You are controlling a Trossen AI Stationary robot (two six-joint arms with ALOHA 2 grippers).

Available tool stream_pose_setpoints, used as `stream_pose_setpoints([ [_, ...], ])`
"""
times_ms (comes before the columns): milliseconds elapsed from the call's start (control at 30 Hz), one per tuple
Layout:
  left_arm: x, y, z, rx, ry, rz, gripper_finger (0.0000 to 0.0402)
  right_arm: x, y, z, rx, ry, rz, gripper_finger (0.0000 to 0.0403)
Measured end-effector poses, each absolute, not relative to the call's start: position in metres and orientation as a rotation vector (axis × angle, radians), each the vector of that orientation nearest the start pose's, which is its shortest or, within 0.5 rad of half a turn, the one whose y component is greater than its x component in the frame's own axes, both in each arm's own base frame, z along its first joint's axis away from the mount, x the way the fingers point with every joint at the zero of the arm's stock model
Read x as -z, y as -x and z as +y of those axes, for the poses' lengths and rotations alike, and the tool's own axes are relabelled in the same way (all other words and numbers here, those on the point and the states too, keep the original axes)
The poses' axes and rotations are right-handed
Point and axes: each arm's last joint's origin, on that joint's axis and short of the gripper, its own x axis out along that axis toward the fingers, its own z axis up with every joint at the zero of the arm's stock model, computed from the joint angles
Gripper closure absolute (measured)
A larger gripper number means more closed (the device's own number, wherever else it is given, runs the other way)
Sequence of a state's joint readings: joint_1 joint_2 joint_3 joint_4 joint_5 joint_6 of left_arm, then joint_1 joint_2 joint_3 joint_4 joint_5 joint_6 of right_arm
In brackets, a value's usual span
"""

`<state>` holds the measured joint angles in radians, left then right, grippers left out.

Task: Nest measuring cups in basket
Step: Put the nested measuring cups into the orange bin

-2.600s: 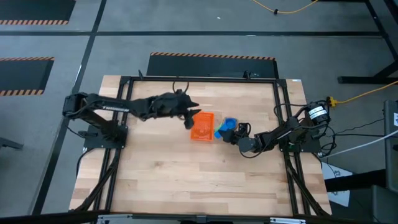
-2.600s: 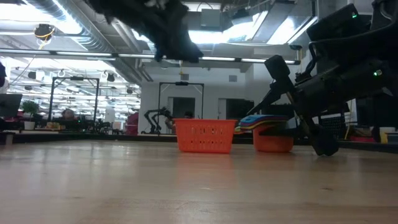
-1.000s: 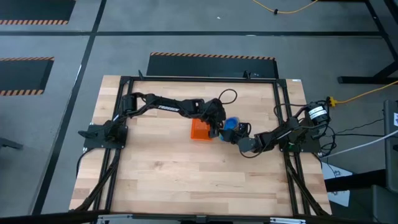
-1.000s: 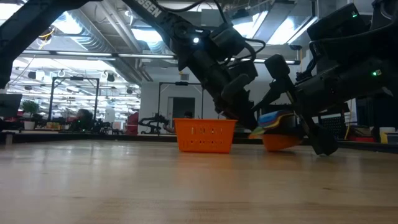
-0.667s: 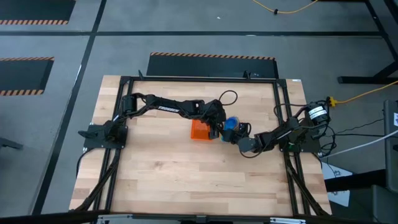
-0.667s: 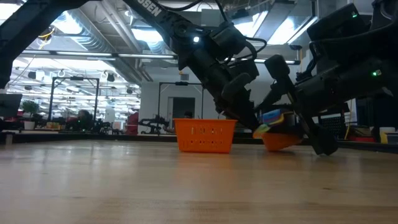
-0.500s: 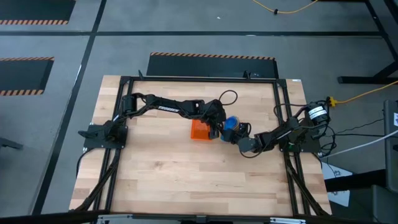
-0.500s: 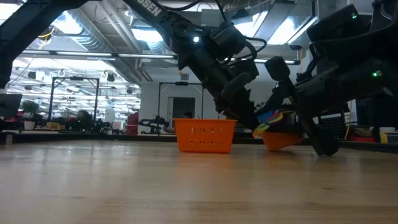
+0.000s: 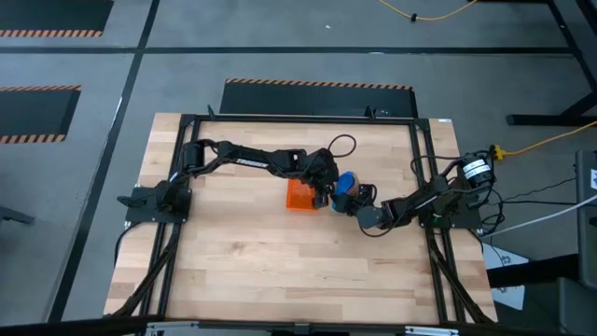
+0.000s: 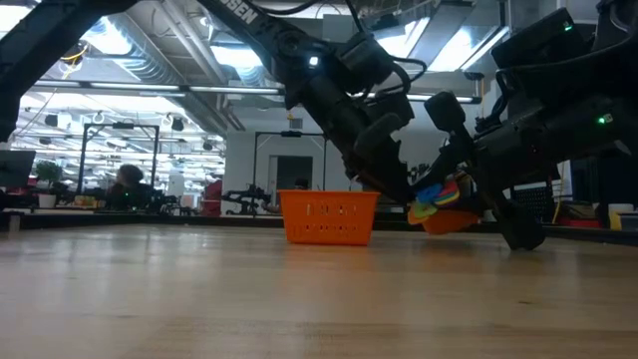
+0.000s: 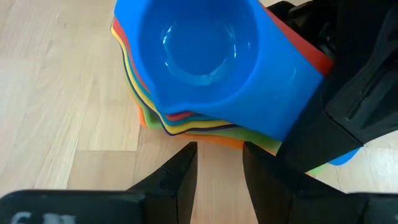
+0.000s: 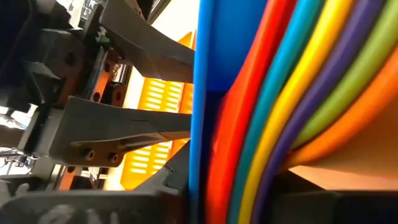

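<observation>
My right pincer (image 10: 451, 196) is closing on the handles of the nested measuring cups (image 10: 439, 207), and it looks clamped on them: the stack hangs tilted, one edge off the bench (image 9: 280, 271). My left pincer (image 11: 217, 180) stands narrow and empty just beside the stack, between it and the basket (image 10: 330, 216).

To do this well, I'd hold the handles firm so no cup slips out, level the stack, carry it over the basket's rim and lower it straight in. The left pincer should clear the way first, or steady the basket.

Count: one basket, one stack; about seven coloured layers show, though I can't separate them all surely.
</observation>
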<state>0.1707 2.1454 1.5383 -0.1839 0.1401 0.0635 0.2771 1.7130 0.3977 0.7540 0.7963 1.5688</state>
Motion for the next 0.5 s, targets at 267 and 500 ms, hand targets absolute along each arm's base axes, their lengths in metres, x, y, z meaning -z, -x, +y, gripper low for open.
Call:
stream_pose_setpoints([
  [267, -0.186, -0.452, 0.081, -0.013, 0.044, 0.783, 0.028, -0.096, -0.248, 0.049, 0.744, -1.214, -0.012, 0.0313],
  [500, -0.208, -0.435, 0.081, -0.048, -0.01, 0.856, 0.028, -0.105, -0.248, 0.049, 0.718, -1.214, -0.029, 0.0314],
])
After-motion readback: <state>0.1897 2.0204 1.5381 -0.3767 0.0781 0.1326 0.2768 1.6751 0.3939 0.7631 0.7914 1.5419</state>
